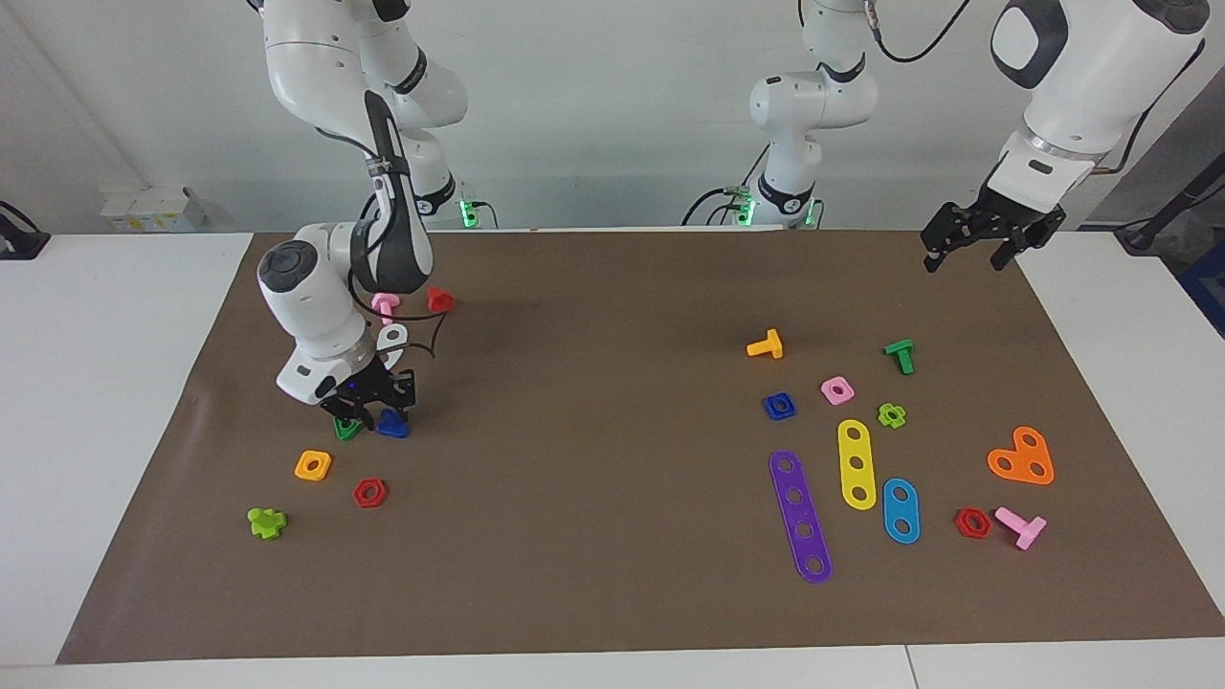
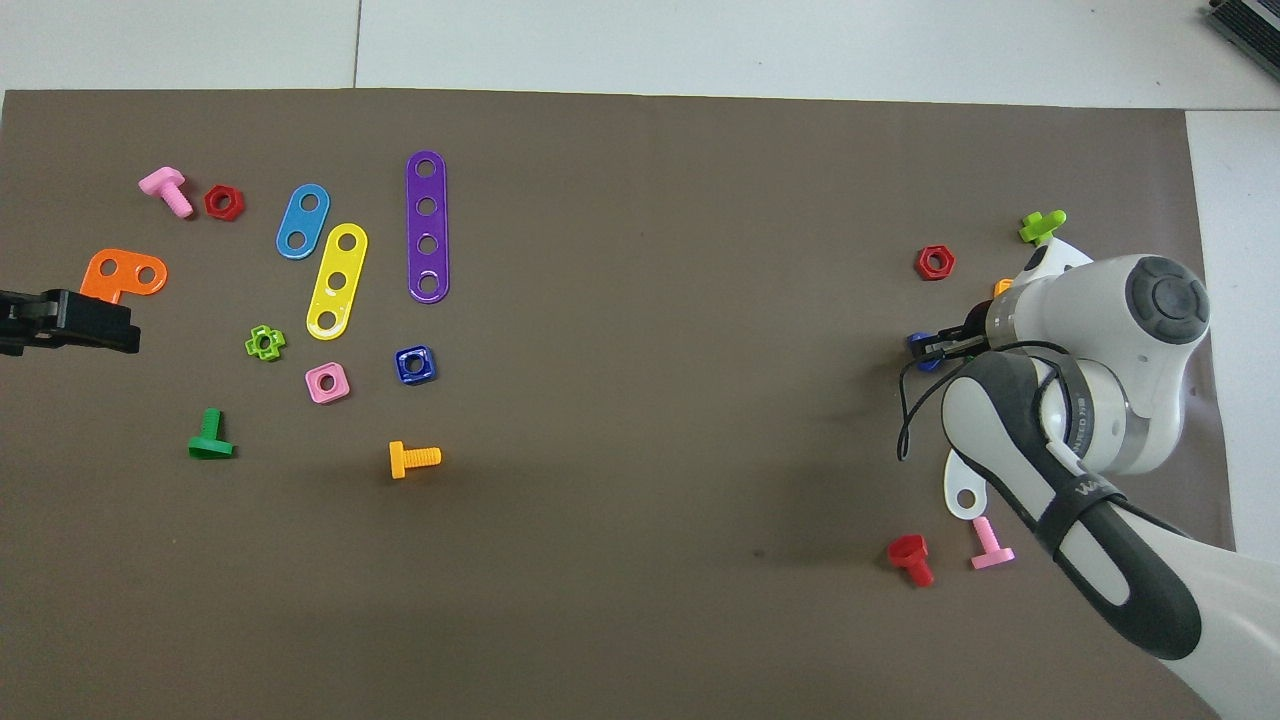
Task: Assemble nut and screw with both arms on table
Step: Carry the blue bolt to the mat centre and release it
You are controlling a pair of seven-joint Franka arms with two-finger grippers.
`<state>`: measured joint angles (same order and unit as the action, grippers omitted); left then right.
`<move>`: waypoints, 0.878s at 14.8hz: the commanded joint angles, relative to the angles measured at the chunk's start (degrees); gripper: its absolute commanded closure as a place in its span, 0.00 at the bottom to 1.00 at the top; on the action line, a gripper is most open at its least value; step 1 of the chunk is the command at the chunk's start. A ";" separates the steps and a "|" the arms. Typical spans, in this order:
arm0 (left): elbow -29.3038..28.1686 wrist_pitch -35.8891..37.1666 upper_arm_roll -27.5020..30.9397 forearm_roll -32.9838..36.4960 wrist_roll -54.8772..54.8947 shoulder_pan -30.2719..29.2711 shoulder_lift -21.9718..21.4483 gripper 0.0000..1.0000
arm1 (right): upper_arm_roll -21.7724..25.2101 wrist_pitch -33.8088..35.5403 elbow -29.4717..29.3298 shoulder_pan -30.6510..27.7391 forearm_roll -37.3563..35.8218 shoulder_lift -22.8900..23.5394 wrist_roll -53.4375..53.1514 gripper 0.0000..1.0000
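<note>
The dark blue screw (image 1: 393, 427) lies on the brown sheet (image 1: 593, 383) of the table toward the right arm's end; in the overhead view only its edge (image 2: 920, 347) shows. My right gripper (image 1: 373, 410) is low, right at the screw and a green triangular nut (image 1: 346, 429); the arm hides most of it in the overhead view (image 2: 950, 345). The dark blue square nut (image 1: 779, 406) lies flat toward the left arm's end, also seen in the overhead view (image 2: 415, 364). My left gripper (image 1: 968, 256) is open and empty, raised over the sheet's edge; it also shows in the overhead view (image 2: 100, 325).
Around the blue nut lie a pink square nut (image 1: 837, 389), an orange screw (image 1: 766, 344), a green screw (image 1: 900, 355) and purple (image 1: 800, 516), yellow (image 1: 857, 463) and blue (image 1: 901, 510) strips. Near the right gripper lie an orange-yellow nut (image 1: 313, 465), a red nut (image 1: 369, 493) and a pink screw (image 1: 385, 304).
</note>
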<state>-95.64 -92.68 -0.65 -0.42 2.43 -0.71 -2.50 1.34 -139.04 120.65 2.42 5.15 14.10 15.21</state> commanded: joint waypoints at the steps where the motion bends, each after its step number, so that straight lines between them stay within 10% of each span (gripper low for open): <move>1: -1.57 -0.31 -0.06 -0.20 0.83 -0.34 -1.55 0.00 | -0.46 -1.58 1.08 -0.75 1.00 -0.39 2.02 1.00; 13: -1.57 -0.31 -0.06 -0.20 0.83 -0.34 -1.55 0.00 | -0.64 18.26 -15.86 7.14 -0.23 -4.69 -24.49 1.00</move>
<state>-95.63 -92.68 -0.65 -0.42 2.43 -0.71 -2.50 1.05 -124.68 109.01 6.72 5.50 9.63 -1.90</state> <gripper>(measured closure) 0.000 0.806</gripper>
